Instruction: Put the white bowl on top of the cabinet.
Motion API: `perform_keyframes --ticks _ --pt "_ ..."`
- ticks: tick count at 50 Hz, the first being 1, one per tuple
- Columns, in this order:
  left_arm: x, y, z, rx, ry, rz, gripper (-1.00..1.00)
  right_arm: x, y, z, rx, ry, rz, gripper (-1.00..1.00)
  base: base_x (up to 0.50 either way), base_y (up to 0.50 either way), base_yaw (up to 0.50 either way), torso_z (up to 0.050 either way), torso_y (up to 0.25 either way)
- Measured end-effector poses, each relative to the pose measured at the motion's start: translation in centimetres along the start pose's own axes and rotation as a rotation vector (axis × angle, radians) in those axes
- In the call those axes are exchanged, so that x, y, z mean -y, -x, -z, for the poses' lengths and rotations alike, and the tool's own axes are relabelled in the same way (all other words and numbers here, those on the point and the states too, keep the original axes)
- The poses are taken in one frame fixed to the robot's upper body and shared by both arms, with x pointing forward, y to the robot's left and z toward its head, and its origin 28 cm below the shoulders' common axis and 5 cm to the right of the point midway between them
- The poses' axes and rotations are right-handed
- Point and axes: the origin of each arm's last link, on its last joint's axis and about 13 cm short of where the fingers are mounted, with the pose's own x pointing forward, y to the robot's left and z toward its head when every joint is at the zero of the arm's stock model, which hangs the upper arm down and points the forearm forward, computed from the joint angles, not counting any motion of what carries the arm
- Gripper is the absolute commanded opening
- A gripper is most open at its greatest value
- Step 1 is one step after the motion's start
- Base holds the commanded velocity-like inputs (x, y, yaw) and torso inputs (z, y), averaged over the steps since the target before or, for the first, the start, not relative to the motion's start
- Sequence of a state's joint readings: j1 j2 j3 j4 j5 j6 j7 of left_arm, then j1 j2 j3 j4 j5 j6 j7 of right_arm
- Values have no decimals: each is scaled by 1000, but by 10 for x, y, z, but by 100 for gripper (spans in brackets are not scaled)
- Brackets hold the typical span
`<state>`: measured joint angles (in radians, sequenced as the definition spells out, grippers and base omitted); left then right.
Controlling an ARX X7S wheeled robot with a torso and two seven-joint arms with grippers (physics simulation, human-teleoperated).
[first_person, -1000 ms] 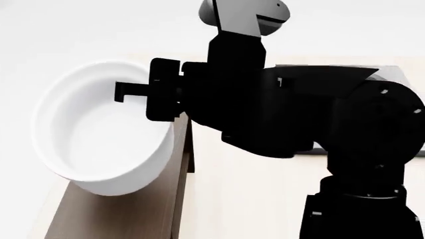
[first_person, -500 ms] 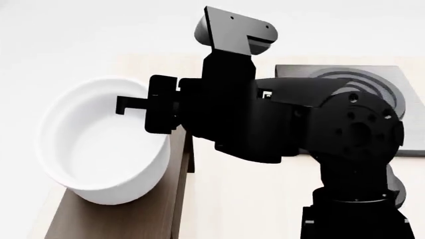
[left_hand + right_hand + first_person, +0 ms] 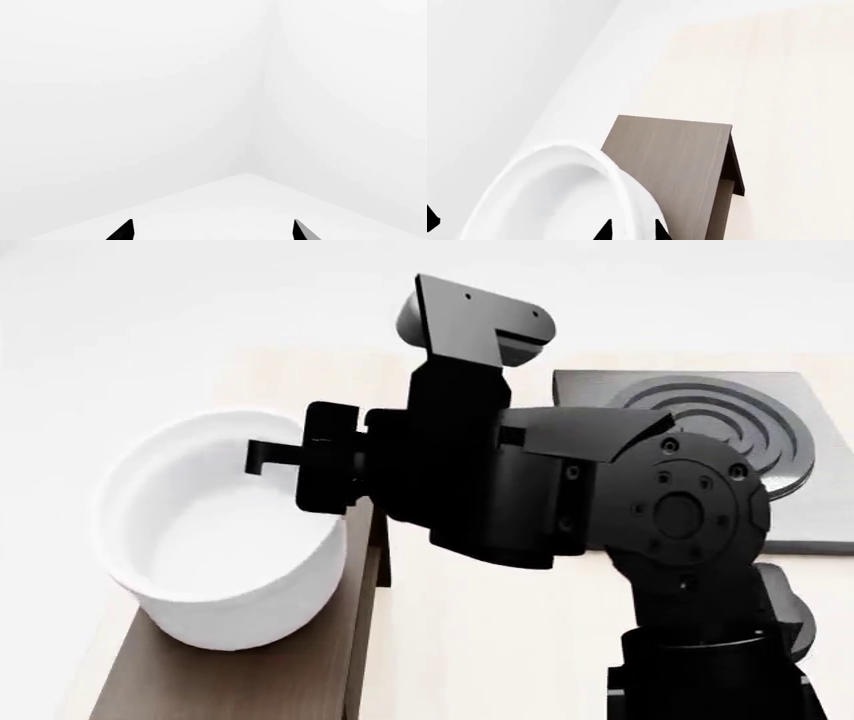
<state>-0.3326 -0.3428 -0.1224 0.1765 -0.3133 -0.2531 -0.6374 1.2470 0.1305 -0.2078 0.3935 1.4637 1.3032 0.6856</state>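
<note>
The white bowl is a deep glossy bowl, tilted a little, with its base low over the near end of the dark brown cabinet; I cannot tell whether they touch. My right gripper is shut on the bowl's right rim, one finger inside the bowl. In the right wrist view the bowl has its rim pinched in the right gripper, with the cabinet's flat top stretching beyond. My left gripper stands open, holding nothing, and faces bare white walls.
A square grey stove plate with dark rings lies at the back right on the pale wooden table. My black right arm fills the middle and right of the head view. White walls stand behind and to the left.
The bowl has levelled a little and has come lower over the cabinet. The right arm's elbow has dropped, uncovering the stove plate.
</note>
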Motion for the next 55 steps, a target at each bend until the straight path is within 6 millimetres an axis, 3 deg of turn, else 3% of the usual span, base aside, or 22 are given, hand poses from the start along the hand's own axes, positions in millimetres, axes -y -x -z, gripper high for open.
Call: perform_keyframes --ticks 24,36,55 --pt "0 0 0 0 0 -1 100 6 5 -4 144 43 0 100 0 0 0 0 0" --pt "0 0 0 1 0 0 100 26 8 -2 291 101 128 100 0 0 0 0 0" --pt "0 1 0 3 0 2 100 66 9 23 421 191 378 100 0 0 0 0 0"
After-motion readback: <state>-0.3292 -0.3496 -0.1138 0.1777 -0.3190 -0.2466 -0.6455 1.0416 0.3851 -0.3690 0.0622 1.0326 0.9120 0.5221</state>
